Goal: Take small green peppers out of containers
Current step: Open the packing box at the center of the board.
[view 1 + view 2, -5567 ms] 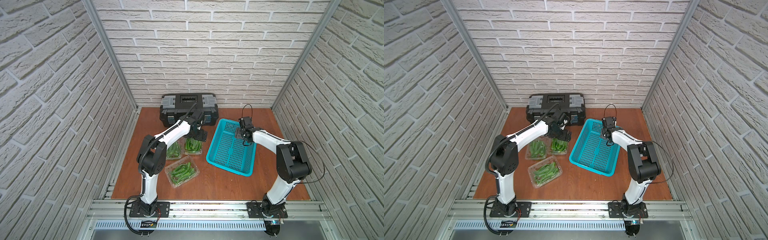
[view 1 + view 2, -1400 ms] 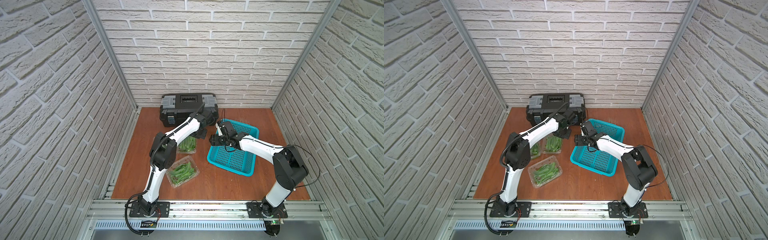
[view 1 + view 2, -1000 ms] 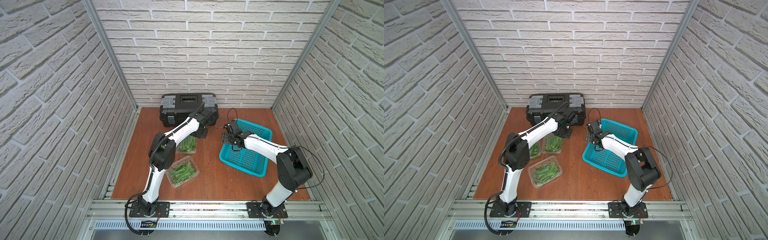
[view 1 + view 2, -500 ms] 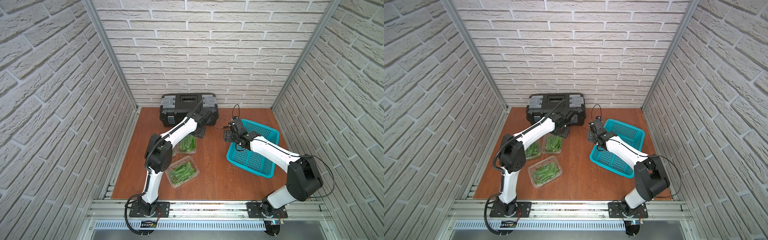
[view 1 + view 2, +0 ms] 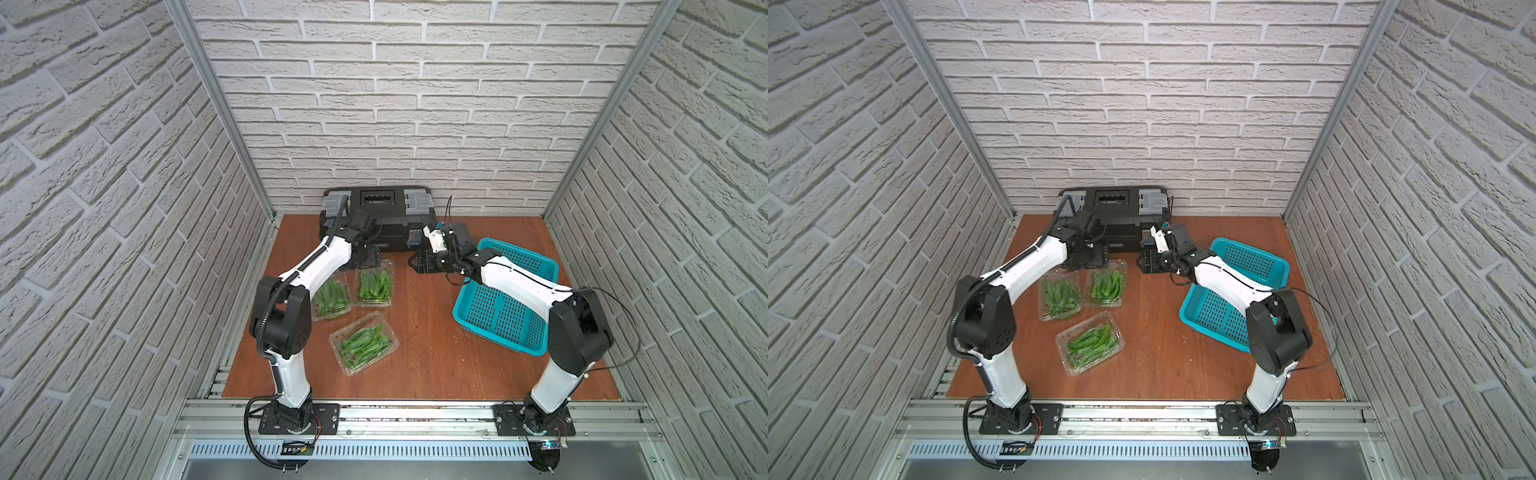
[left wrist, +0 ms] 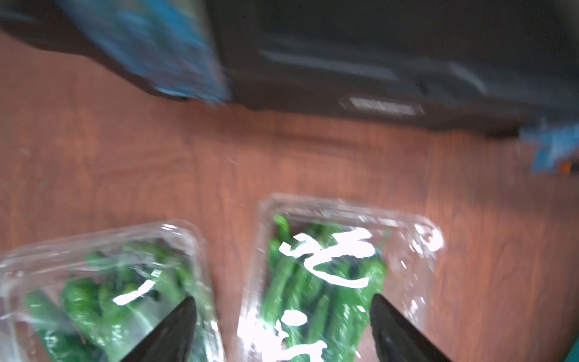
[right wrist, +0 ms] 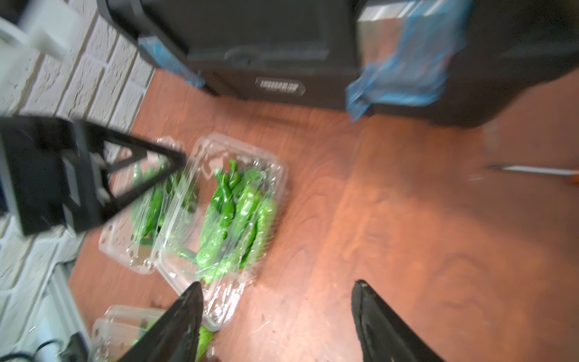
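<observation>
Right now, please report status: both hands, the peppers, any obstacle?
Left hand open, above the two far containers. Right hand open, empty, beside basket. Peppers inside all three, lids look shut. Toolbox close behind left hand.

Noted left arm (image 5: 316, 266) and right arm (image 5: 519, 282) stretched rearward. Found left gripper (image 6: 282, 297) and right gripper (image 7: 278, 282) with fingers spread wide, empty.

Three clear plastic containers (image 5: 374, 319), lids shut, lie flat on the table (image 5: 419, 353): two side by side, one apart in front. Each holds glossy green peppers (image 5: 361, 343).
</observation>
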You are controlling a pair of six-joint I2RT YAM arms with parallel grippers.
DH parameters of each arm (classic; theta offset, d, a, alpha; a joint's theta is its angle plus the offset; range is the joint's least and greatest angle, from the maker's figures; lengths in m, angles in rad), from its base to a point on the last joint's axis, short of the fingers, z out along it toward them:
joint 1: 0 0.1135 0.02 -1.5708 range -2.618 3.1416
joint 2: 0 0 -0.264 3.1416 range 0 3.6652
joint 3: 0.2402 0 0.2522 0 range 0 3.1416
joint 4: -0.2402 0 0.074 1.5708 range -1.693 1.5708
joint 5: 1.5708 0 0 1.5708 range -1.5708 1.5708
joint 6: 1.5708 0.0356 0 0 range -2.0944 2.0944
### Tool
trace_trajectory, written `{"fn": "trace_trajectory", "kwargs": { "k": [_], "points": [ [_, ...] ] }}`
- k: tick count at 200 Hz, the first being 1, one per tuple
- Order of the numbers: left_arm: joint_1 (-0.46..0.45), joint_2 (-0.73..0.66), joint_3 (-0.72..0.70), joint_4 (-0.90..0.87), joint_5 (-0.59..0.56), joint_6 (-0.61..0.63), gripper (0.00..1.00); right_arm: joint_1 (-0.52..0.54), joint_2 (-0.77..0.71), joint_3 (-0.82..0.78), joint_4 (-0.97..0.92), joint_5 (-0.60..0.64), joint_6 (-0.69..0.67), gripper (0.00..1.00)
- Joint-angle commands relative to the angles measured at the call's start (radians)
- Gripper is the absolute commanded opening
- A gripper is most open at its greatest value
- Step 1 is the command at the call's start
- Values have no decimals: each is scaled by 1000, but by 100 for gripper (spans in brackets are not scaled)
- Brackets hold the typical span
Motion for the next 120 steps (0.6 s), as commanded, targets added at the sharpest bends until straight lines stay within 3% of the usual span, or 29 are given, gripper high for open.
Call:
{"fn": "trace_trajectory", "kwargs": {
  "k": [1, 51, 120],
  "points": [
    [-6, -8, -39, 81, 92, -21, 87, 13, 51, 58, 50, -135, 40, 74],
    [-6, 48, -16, 86, 106, -9, 88, 34, 211, 177, 69, -196, 72, 73],
    [-5, 88, -8, 96, 127, 2, 90, 55, 316, 216, 210, -279, 165, 73]
  ]
}}
